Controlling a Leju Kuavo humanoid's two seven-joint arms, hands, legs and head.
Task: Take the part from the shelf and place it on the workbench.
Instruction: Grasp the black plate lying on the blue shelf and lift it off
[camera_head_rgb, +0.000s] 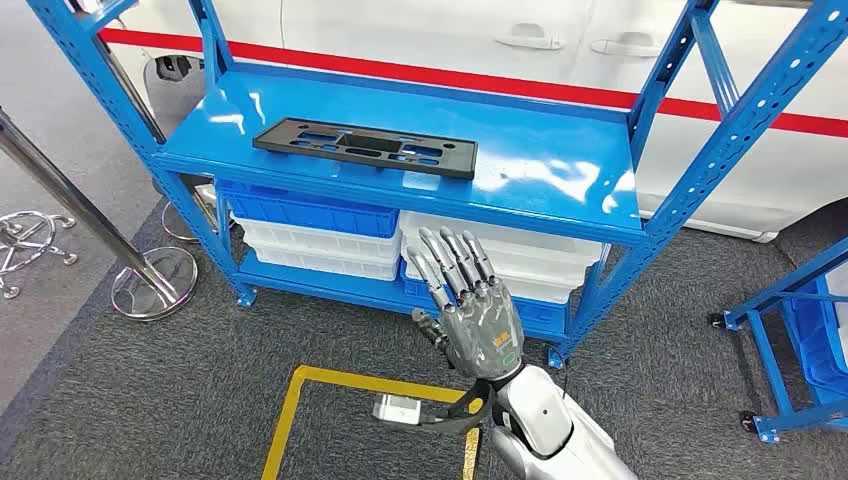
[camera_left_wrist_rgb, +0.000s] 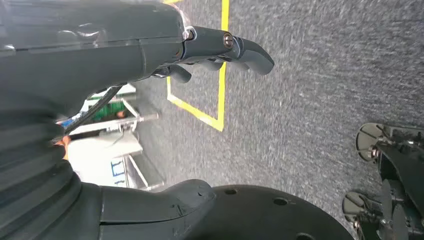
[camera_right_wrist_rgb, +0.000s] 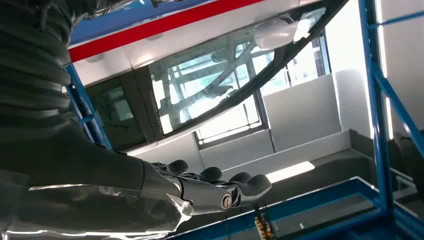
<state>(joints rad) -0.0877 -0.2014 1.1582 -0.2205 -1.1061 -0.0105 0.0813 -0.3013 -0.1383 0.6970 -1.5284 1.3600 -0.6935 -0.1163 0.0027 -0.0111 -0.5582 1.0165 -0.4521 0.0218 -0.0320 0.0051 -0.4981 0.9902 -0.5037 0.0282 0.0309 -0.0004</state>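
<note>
Grey carpet floor (camera_head_rgb: 150, 400) w/ yellow tape square (camera_head_rgb: 300, 400), white car w/ red stripe (camera_head_rgb: 480, 30) parked behind a blue steel shelf rack (camera_head_rgb: 560, 170). Right hand (camera_head_rgb: 470, 310) is raised in front of the rack, palm away, fingers (camera_head_rgb: 455, 260) spread and straight, holding nothing. It sits above the top shelf level, well short of the part, so prob just starting the reach. Right wrist cam shows those fingers (camera_right_wrist_rgb: 220, 182) extended too. Left hand (camera_left_wrist_rgb: 220, 47) hangs low over the carpet, fingers loosely out, nothing in it afaict. The black slotted plastic plate (camera_head_rgb: 365, 147) lies flat on the top shelf, left of centre, near the front edge, easy to grab from the front. White and blue bins (camera_head_rgb: 310, 225) sit on the lower shelf. Workbench isn't visible.
</note>
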